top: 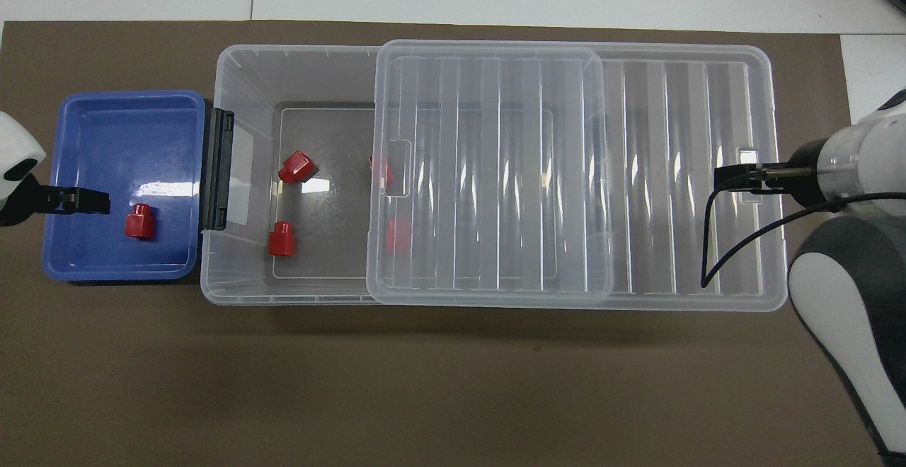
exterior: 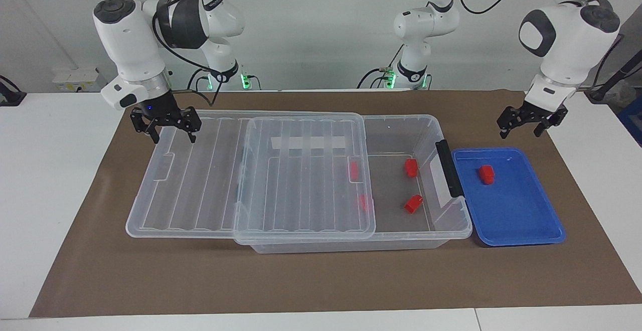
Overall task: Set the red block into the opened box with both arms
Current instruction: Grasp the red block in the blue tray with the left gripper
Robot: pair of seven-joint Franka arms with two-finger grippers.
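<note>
1. Left gripper [exterior: 524, 125] hangs released, empty, over the blue tray's [exterior: 521, 230] edge.
2. The red block [exterior: 486, 174] lies in that tray, at about seven o'clock from the gripper in the facing view.
3. Right gripper [exterior: 168, 130], also released, hangs over the slid-aside lid [exterior: 200, 180] of the box [exterior: 454, 220].

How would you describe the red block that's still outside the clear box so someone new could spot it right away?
Find the big clear box with its ribbed lid slid partway off. Against its black-handled end sits a blue tray. The red block there is the only one in the tray; the other red blocks all lie inside the clear box.
</note>
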